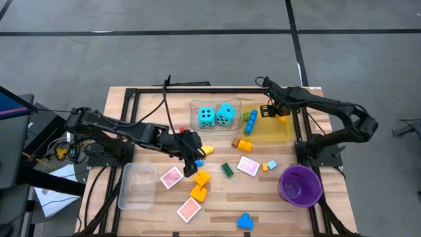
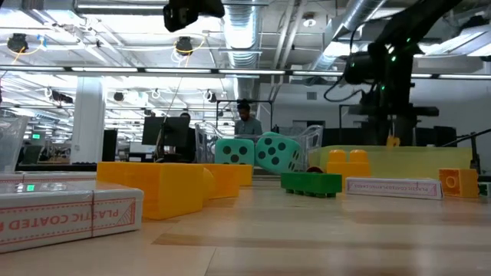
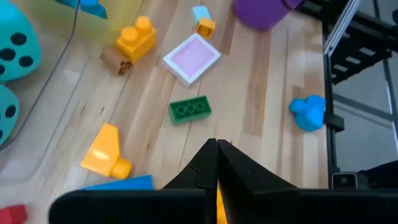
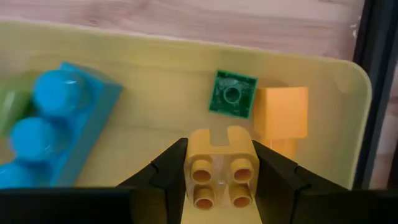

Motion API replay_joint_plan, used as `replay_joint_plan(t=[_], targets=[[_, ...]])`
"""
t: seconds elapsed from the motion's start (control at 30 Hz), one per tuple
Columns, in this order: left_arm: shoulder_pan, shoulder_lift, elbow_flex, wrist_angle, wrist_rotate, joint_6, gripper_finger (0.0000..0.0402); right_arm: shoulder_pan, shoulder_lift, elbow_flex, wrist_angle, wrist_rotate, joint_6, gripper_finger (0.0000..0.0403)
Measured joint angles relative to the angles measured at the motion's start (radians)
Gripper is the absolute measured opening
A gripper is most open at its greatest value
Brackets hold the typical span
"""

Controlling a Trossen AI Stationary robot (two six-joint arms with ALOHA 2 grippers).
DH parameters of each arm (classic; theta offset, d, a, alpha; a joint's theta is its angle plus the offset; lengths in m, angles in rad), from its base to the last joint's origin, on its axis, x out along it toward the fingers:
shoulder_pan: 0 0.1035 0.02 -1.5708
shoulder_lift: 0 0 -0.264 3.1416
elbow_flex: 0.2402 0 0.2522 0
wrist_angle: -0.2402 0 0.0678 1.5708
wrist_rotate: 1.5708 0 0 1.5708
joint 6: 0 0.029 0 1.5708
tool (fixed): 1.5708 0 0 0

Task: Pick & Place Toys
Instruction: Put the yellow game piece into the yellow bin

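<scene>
The desk (image 1: 263,197) is pale wood with visible grain and a smooth, faintly satin finish. The bricks are hard glossy plastic: a yellow brick (image 4: 221,171), a blue brick (image 4: 59,124) and a green brick (image 3: 190,110) catch the light. The two dice (image 1: 216,116) look like matt foam. The yellow tray (image 4: 155,68) is smooth translucent plastic, the clear tray (image 1: 137,186) transparent plastic. The purple bowl (image 1: 300,184) is shiny plastic. Each end effector finger (image 4: 171,168) is matt black.
</scene>
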State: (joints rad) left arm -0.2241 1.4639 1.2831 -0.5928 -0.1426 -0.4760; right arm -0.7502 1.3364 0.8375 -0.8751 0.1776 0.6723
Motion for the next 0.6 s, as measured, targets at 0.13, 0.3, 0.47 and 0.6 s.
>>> replay_joint_plan(t=[0.13, 0.3, 0.47, 0.6], targets=[[0.000, 0.000, 0.000, -0.020, -0.001, 0.000, 0.0003, -0.032, 0.028, 0.000, 0.031, -0.009, 0.008, 0.0139], [0.000, 0.000, 0.000, -0.021, -0.003, 0.000, 0.0003, -0.068, 0.026, 0.000, 0.040, -0.020, 0.008, 0.0139], [0.000, 0.000, 0.000, -0.020, -0.003, 0.000, 0.0003, -0.107, 0.026, 0.000, 0.034, -0.030, 0.000, 0.0139], [0.000, 0.000, 0.000, -0.020, -0.003, 0.000, 0.0003, -0.123, 0.026, -0.004, 0.027, -0.046, -0.016, 0.0139]])
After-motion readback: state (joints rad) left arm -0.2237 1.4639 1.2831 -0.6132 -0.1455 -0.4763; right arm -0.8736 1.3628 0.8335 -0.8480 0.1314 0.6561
